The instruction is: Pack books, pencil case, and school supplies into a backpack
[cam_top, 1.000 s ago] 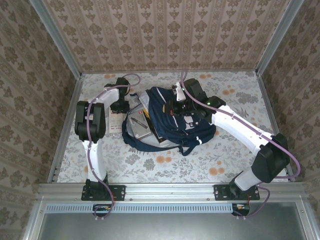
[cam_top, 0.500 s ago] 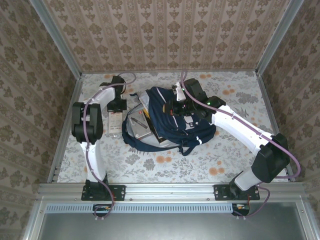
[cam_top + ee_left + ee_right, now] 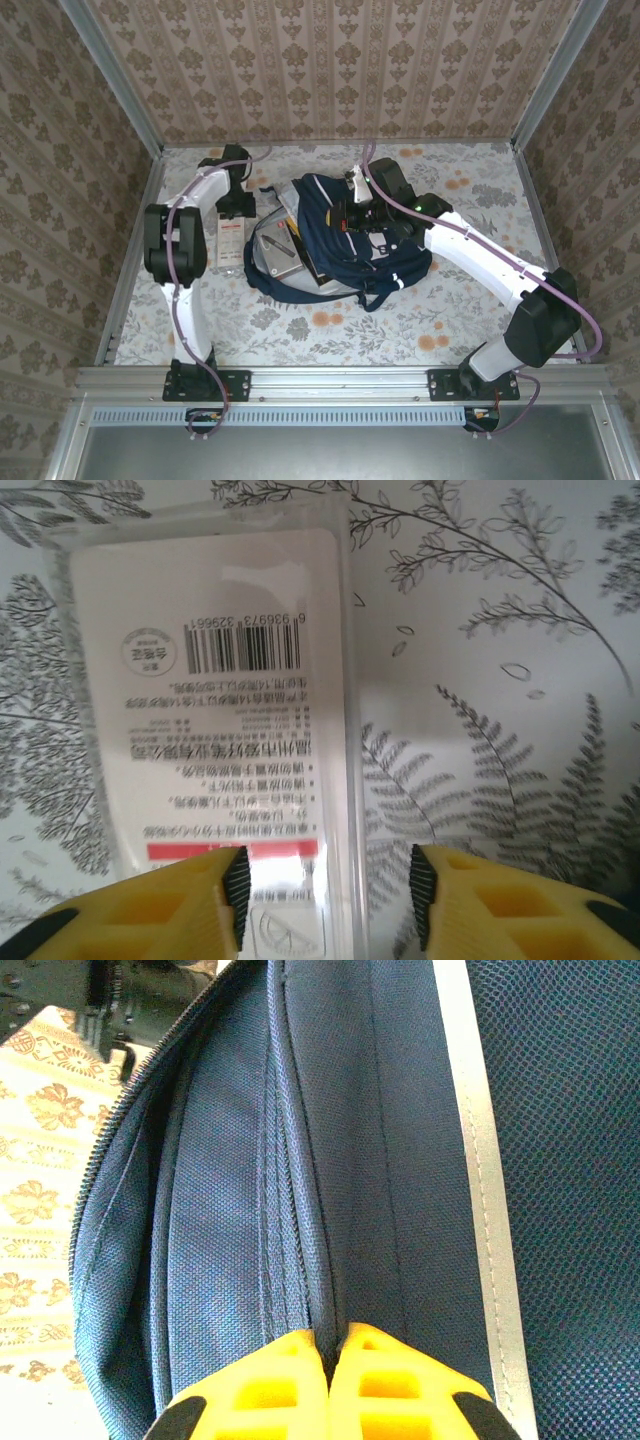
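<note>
left jaws open, empty, over lower end of white packet (image 3: 210,680), flat on desk (image 3: 500,730). its long axis runs top-bottom in frame, body offset left, right edge in the gap. right jaws clamped on backpack (image 3: 380,1160) fabric.

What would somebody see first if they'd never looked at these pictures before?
The big navy backpack lies in the middle of the flowery table, and the right gripper pinches a fold of its fabric. To its left, the left gripper hangs open over a white packet with red print.
</note>
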You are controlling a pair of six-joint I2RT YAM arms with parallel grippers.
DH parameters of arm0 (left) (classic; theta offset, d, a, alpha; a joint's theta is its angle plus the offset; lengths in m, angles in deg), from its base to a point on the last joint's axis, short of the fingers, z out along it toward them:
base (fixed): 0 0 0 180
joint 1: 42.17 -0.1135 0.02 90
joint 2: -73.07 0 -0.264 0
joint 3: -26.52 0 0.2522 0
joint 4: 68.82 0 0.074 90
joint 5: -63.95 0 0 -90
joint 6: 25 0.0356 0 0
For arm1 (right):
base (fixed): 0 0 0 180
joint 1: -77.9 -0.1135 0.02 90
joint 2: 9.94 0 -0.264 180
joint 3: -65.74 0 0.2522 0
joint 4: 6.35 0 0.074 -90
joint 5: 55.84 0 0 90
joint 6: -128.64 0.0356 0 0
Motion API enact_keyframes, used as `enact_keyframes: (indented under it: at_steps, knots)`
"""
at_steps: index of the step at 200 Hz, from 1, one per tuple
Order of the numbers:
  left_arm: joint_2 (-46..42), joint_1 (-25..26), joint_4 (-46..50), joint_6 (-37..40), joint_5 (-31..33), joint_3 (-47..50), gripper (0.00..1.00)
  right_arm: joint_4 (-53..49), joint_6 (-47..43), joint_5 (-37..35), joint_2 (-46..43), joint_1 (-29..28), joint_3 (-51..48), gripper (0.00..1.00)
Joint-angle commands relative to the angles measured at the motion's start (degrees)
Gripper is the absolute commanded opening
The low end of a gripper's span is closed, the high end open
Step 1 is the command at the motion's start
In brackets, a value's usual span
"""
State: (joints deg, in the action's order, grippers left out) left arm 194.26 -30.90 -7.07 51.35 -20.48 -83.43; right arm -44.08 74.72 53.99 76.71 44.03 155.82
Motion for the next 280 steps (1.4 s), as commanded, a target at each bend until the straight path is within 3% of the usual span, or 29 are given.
enact_keyframes:
  at_steps: [1, 46, 79, 114, 126, 170, 210, 228, 248, 280]
  knots:
    - [3.16, 0.14, 2.50, 0.14, 2.50, -3.34, 0.53, -0.82, 0.42, -1.73, -2.36, 1.26, -0.86, 0.02]
    - [6.40, -0.59, 3.54, 0.91, 4.70, -7.71, 0.66, -0.75, 0.49, -1.90, -2.40, 1.21, -1.64, 0.02]
    - [8.53, -0.70, 5.98, 0.86, 7.01, -10.63, 0.68, -0.31, 0.76, -1.73, -1.97, 1.26, -1.69, 0.02]
    - [9.24, -1.75, 6.03, 0.56, 6.55, -9.44, 0.84, -0.45, 0.59, -1.66, -1.40, 1.24, -1.09, 0.02]
    - [9.18, -2.32, 5.64, 0.55, 5.53, -8.67, 0.85, -0.52, 0.50, -1.69, -1.22, 1.26, -0.95, 0.02]
    - [10.08, -3.11, 5.98, 0.38, 4.76, -7.49, 0.75, -0.30, 0.66, -1.35, -0.65, 1.26, -0.73, 0.02]
    - [9.34, -3.78, 4.45, 0.11, 2.89, -5.33, 0.56, -0.38, 0.67, -1.47, -0.64, 1.26, -0.73, 0.02]
    - [8.99, -3.74, 4.57, 0.11, 2.87, -5.22, 0.41, -0.38, 0.69, -1.47, -0.70, 1.26, -0.70, 0.02]
    - [8.24, -3.74, 4.46, -0.09, 2.87, -4.97, 0.39, -0.38, 0.75, -1.36, -0.68, 1.24, -0.55, 0.02]
    - [6.85, -3.74, 4.41, -0.24, 3.06, -4.32, 0.23, -0.38, 0.66, -1.38, -0.77, 1.26, -0.46, 0.02]
